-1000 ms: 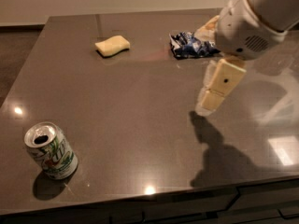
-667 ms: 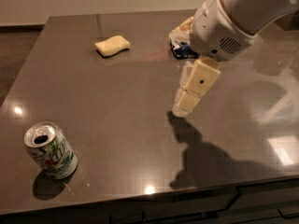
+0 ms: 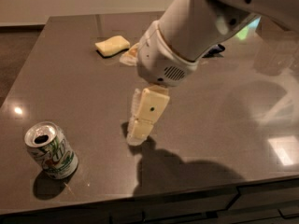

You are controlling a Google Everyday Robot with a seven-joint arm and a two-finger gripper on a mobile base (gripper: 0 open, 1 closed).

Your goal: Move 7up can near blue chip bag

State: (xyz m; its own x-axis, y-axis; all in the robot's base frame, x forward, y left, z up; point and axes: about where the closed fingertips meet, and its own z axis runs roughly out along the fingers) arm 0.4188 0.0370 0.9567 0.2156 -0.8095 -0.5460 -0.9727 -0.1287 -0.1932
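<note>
white arm [image 3: 196, 27] slanting down from upper right, jaws pointing down at table [image 3: 84, 92], apart from 7up can [image 3: 50, 149], spread unclear

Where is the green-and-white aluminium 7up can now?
Camera view: the green-and-white 7up can stands upright near the front-left corner of the dark table, left of the gripper at mid-table.

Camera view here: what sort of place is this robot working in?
Probably a kitchen or break-room counter: a dark polished countertop with drawer fronts below its edge, a 7up can and a yellow sponge on it. The gripper hangs low over the counter's middle, apart from the can.
</note>
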